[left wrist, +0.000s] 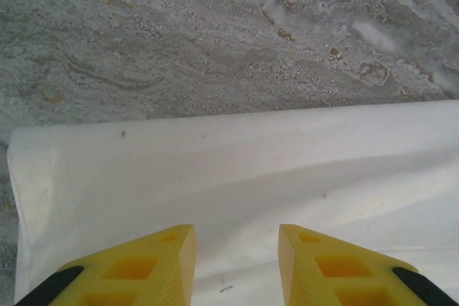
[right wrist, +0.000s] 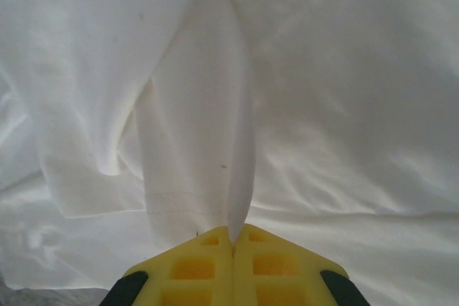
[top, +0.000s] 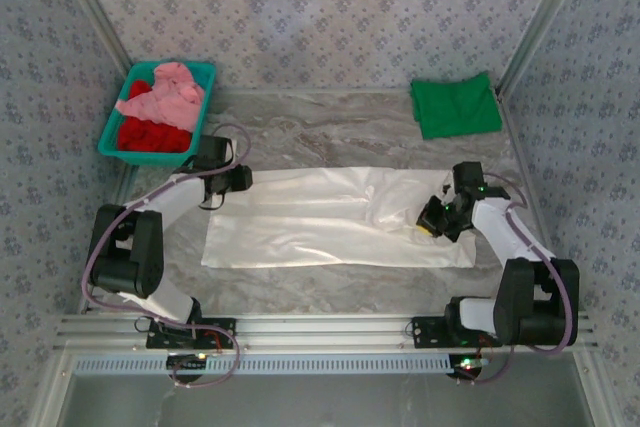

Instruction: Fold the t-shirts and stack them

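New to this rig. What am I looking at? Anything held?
Two robot arms are bolted at the table's near edge. One picture looks down from above; the other two are wrist cameras, yellow fingers at the bottom. A white shirt lies spread mid-table, a folded green shirt far right, pink cloth and red cloth in a bin far left. The left gripper is open over the white shirt's edge. The right gripper pinches a fold of it.

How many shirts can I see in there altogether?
4. A white one lies spread in the middle, a green one sits folded at the far right, and a pink one lies on a red one in the teal basket, far left; more may hide beneath.
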Robot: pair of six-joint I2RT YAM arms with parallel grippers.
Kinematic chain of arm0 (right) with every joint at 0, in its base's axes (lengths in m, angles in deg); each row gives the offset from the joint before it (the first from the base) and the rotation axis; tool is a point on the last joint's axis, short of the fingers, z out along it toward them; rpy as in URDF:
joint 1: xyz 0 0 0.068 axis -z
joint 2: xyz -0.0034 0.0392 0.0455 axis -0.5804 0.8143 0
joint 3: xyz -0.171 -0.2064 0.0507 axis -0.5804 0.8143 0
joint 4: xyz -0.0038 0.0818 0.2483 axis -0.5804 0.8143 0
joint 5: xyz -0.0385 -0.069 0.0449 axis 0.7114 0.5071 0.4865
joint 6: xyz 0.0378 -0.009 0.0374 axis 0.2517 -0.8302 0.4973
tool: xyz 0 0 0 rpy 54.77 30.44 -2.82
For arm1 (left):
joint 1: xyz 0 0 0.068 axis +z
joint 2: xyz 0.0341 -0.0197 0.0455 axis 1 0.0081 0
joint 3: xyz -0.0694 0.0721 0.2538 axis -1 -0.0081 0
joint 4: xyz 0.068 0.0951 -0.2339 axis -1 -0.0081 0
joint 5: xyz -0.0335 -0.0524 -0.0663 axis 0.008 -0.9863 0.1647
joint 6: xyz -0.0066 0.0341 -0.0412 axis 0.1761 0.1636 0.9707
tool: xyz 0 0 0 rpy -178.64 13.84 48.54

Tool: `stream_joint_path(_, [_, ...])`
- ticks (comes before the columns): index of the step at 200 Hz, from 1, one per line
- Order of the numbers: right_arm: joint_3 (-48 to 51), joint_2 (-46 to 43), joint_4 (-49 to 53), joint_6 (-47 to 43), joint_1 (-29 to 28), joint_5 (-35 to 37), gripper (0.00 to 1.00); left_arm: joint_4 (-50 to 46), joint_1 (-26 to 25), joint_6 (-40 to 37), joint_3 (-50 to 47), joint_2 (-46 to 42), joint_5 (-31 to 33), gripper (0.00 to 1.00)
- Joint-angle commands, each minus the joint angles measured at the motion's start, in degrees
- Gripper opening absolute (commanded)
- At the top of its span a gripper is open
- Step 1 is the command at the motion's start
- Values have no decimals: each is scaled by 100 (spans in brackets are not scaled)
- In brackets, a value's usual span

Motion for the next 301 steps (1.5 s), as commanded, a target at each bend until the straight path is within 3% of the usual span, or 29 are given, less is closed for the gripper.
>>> stream_joint_path(1, [23, 90, 450, -225, -93, 200, 7, 17, 32, -24, 165, -7, -99, 35])
stream_joint_path(50, [-45, 673, 667, -507, -191, 504, 1, 80, 32, 7, 181, 62, -171, 35])
stream_joint_path(82, [-349, 681, 870, -566, -158, 1103, 0, 34, 32, -24, 157, 0, -119, 35])
stream_joint_path(145, [-1214, 89, 1081, -609, -12, 953, 0, 55, 47, -40, 128, 3, -3, 35])
stream_joint_path(179, [-1579, -117, 994, -577, 274, 496, 0, 93, 58, -42, 153, 44, -18, 35])
stream_joint_path(211, [-1262, 72, 933, -611, 591, 627, 0, 88, 65, -50, 180, 55, -22, 35])
stream_joint_path(261, [-725, 395, 797, -717, 578, 397, 18, 27, 93, -94, 230, 89, -3, 35])
stream_joint_path(301, [-1177, 195, 1272, -799, 548, 934, 22, 62, 102, -85, 281, 117, -19, 35])
